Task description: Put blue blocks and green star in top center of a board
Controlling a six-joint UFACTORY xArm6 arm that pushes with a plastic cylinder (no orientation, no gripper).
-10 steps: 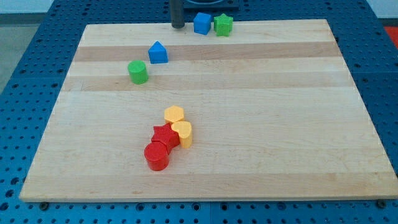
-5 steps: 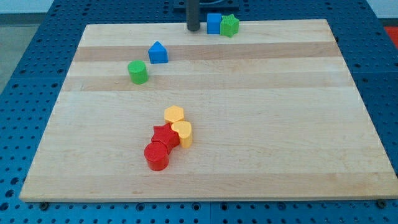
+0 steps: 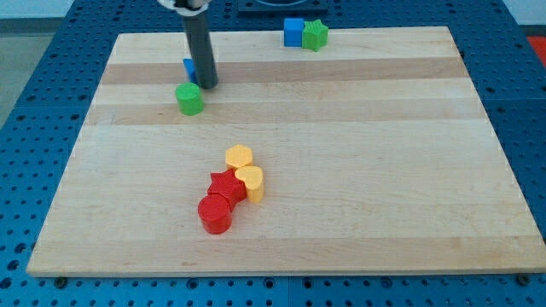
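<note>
Our tip (image 3: 207, 84) stands against a blue block (image 3: 188, 69) it mostly hides, just above the green cylinder (image 3: 189, 99). Blue cube (image 3: 294, 32) touches green star (image 3: 316, 35) at the board's (image 3: 384, 170) top edge. We carry no claw.

— Where do we look from?
— From above the board's (image 3: 358, 213) near edge, tilted down toward its far edge, which narrows at the view's top.
— How near are we?
— Far enough to hold all four edges, with blue pegboard (image 3: 520, 85) around them.
— Any second view?
— We have only this one.
</note>
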